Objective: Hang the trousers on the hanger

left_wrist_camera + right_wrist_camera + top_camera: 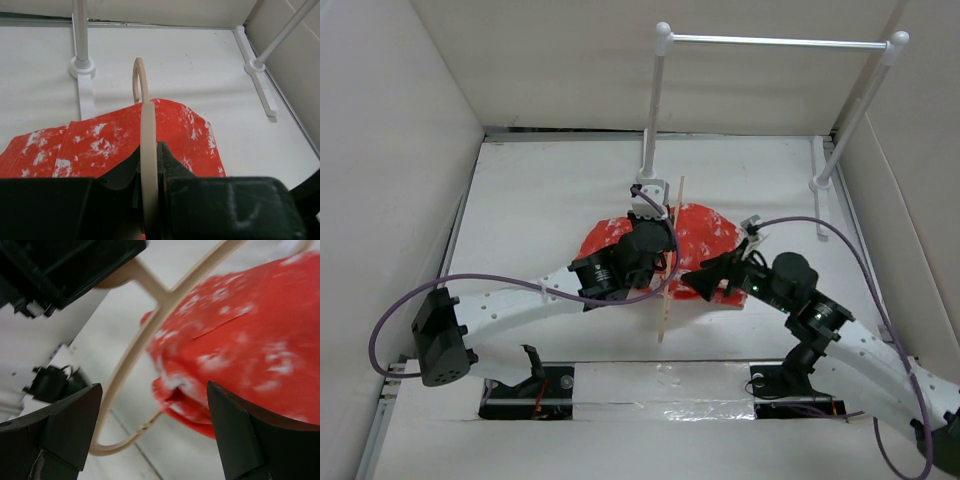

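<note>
Trousers [705, 235] in top view: bunched on the white counter [540, 190], middle of the frame, red cloth on both sides of the thin hanger [664, 310].
Left wrist view: left hand [149, 165] clenched on the hanger, bottom middle; trousers spread across the lower half.
Right wrist view: right hand [160, 430] released, fingers wide apart; trousers upper right, hanger left.

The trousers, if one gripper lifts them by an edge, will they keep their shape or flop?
Probably floppy: the trousers lie folded in soft layers with a rumpled edge, so they would likely sag from one grip point. Likely light, being thin cloth. Pushed, they would probably bunch up rather than slide as one piece.
</note>
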